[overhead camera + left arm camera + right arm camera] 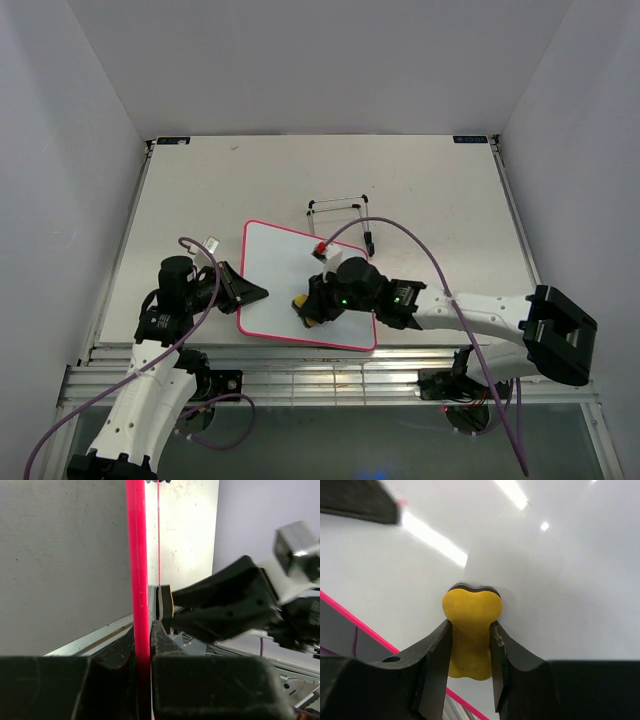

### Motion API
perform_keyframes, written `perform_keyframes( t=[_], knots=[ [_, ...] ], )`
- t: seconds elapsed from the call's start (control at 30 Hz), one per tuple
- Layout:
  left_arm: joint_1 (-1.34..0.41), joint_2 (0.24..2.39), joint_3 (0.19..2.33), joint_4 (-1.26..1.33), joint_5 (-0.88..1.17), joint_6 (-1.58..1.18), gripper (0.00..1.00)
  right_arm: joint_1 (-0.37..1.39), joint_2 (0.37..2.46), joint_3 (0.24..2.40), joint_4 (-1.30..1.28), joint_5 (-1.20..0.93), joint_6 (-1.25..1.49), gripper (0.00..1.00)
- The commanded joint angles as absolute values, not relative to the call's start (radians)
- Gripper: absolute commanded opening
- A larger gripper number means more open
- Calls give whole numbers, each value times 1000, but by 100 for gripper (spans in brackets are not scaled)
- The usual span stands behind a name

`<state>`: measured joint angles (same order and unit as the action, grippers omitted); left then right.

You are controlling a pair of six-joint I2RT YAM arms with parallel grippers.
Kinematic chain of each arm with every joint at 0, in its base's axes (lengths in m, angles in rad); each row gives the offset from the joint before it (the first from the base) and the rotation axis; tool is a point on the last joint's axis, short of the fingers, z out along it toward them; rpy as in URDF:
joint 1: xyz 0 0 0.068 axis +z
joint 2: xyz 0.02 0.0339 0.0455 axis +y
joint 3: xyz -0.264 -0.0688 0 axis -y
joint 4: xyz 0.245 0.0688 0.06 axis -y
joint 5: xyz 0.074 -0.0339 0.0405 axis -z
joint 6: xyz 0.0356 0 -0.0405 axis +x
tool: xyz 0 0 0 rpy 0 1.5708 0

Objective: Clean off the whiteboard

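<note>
The whiteboard (285,275) is held tilted above the table, white with a thin pink-red frame, and its surface looks blank. My left gripper (262,293) is shut on the board's left edge; in the left wrist view the pink frame (136,580) runs straight between the jaws of the left gripper (144,630). My right gripper (305,308) is shut on a small yellow eraser (300,302) pressed on the board near its front edge. In the right wrist view the yellow eraser (471,630) sits clamped between both fingers of the right gripper (471,645), its dark pad against the whiteboard (560,580).
A thin black wire stand (338,208) rests just behind the board. A small red and white cable connector sits at my right wrist, over the board's far edge. Purple cables (410,245) loop over both arms. The table's metal front rail (330,380) runs below the board.
</note>
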<state>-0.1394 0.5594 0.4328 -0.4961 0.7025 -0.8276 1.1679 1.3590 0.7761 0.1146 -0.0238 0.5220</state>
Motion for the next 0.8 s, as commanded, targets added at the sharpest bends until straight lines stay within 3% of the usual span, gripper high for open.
perform_keyframes(
  t=[0.0,0.3,0.53,0.77],
  knots=[
    [-147,545,477,-423,738,-770,0,1103,1281,551,21,15,601,8],
    [-146,543,517,-429,733,-769,0,896,1144,246,93,-120,669,8],
    [-146,555,620,-437,735,-764,0,759,1112,158,80,-155,715,8],
    [-147,569,701,-433,759,-798,0,640,967,202,-69,-109,692,8]
  ],
)
